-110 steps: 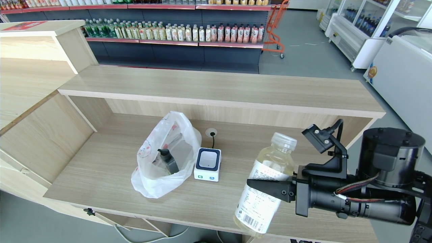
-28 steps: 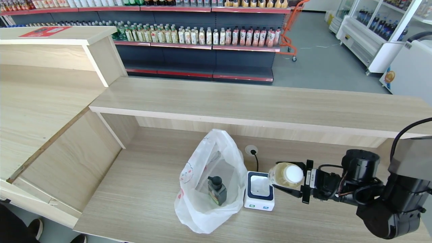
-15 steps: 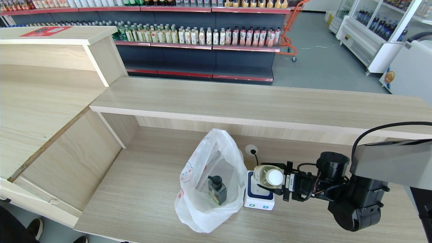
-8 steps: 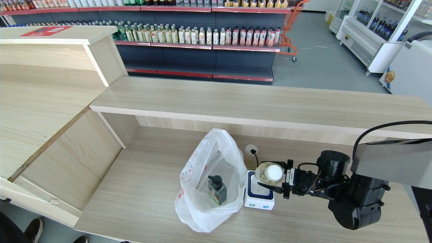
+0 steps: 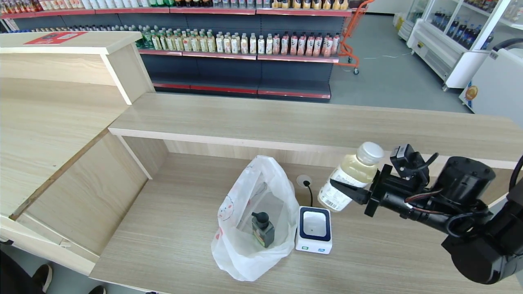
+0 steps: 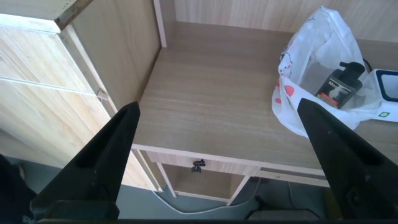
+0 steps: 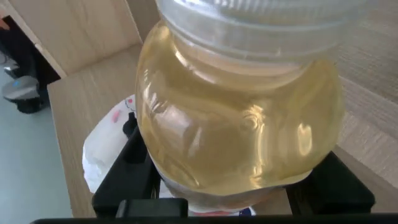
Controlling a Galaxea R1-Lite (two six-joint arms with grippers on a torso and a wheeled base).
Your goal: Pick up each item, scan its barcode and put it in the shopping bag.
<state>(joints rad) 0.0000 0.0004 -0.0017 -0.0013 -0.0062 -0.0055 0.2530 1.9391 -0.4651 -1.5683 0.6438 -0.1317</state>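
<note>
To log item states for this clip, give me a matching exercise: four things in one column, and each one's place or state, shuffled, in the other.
1. clear drink bottle
2. dark pump bottle
3. scanner
4. left end effector

A. standing on the counter beside the shopping bag
B. open, holding nothing
C. inside the shopping bag
D. held tilted in the right end effector, clear of the counter

Pairs: 1-D, 2-C, 3-A, 4-B.
</note>
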